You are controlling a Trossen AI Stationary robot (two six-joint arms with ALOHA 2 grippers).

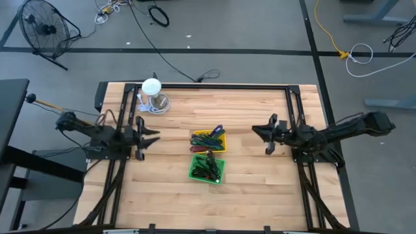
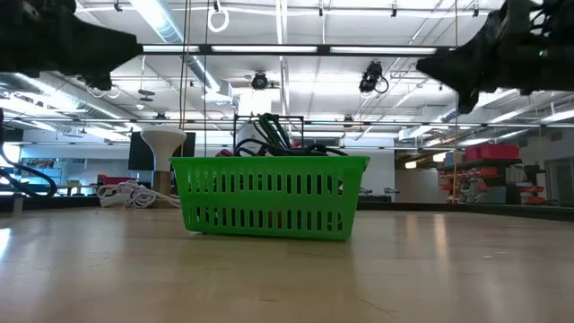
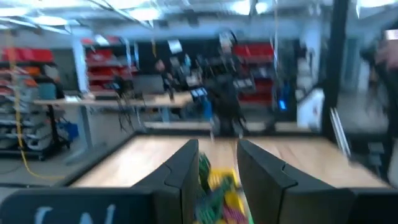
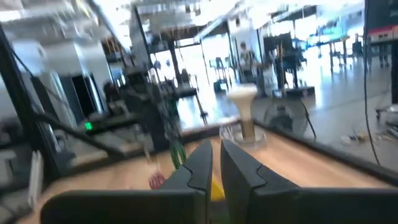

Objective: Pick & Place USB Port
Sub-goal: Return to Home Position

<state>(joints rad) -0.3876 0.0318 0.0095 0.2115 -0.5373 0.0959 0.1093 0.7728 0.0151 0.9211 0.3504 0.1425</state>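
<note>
High view: white lamp (image 1: 151,88) stands apart from yellow bin (image 1: 221,148) and green bin (image 1: 192,174).

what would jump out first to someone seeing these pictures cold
A green bin and a yellow bin sit side by side in the middle of the table, both stuffed with tangled cables. The left end effector and right end effector hang above it on either side of them.

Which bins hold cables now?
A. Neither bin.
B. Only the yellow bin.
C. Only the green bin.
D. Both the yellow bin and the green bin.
D: the high view shows a tangle of cables inside the yellow bin and another inside the green bin.
</note>
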